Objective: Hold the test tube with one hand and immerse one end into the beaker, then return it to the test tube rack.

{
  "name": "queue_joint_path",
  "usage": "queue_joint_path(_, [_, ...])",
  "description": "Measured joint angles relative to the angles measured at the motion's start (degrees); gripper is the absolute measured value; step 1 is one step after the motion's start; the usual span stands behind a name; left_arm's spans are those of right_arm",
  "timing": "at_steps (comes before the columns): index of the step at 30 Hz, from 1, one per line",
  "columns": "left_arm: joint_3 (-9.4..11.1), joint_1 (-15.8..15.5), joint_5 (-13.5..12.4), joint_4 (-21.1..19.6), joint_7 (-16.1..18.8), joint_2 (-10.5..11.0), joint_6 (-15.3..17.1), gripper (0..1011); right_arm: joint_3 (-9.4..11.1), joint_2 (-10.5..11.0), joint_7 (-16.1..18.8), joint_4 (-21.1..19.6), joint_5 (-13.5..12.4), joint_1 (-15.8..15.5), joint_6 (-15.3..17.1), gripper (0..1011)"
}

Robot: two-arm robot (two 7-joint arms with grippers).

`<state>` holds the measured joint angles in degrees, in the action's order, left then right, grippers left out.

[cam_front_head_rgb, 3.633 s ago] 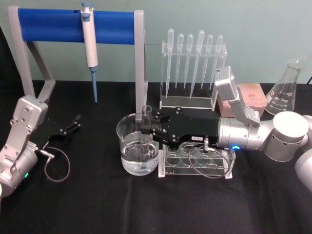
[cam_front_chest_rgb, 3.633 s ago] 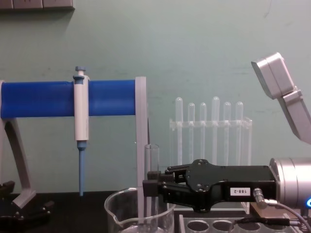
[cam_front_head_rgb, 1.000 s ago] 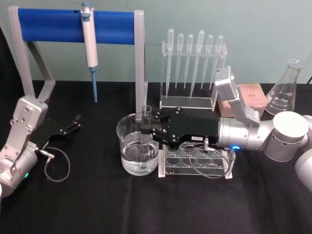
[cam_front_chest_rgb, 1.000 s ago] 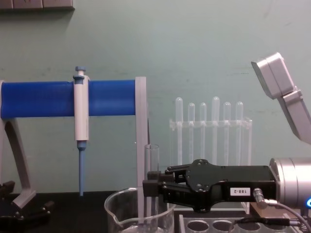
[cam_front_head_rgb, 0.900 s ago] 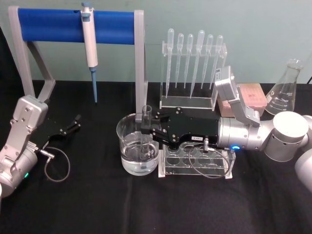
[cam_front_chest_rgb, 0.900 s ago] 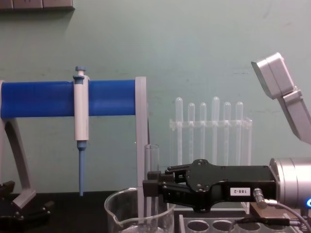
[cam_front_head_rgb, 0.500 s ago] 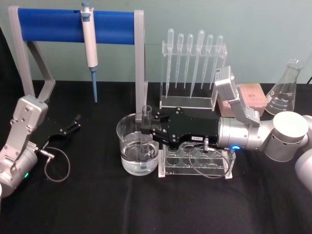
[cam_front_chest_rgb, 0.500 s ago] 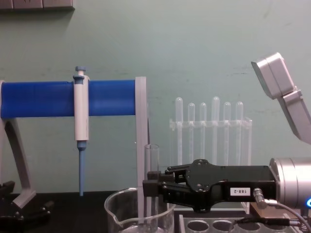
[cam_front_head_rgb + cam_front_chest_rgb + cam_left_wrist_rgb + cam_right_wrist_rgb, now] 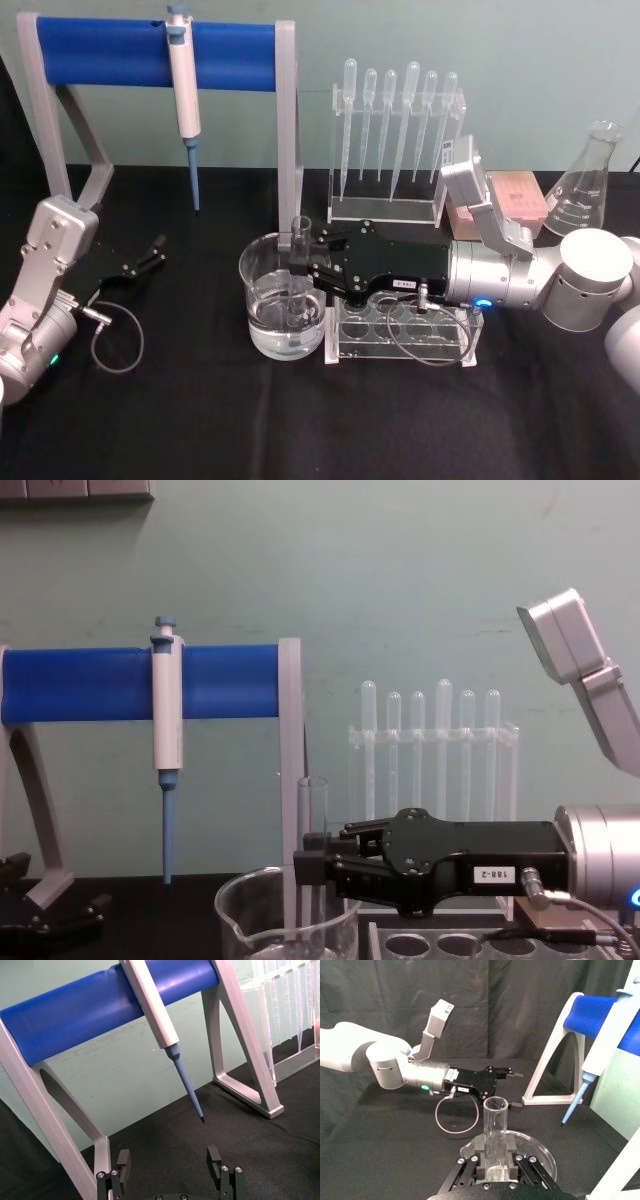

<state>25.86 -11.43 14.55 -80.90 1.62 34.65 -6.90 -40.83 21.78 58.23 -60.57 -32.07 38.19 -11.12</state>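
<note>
Nothing has shifted since the earlier frames: your right tool (image 9: 301,266) stays clenched on the test tube (image 9: 297,275), upright, its lower end down inside the beaker (image 9: 262,300) on the black bench (image 9: 200,420). From the head you see liquid in the beaker and the clear tube rack (image 9: 400,335) just beside it; the chest view cuts those off low but shows the tube's rim above the fingers. Your left tool (image 9: 170,1165) rests at the bench's left, spread wide and empty, below the blue-tipped pipette (image 9: 165,1035).
</note>
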Motion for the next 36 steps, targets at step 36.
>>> queue_joint_path(36, [0.0, 0.0, 0.0, 0.0, 0.0, 0.0, 0.0, 1000, 0.0, 0.0, 0.0, 0.0, 0.0, 0.0, 0.0, 243])
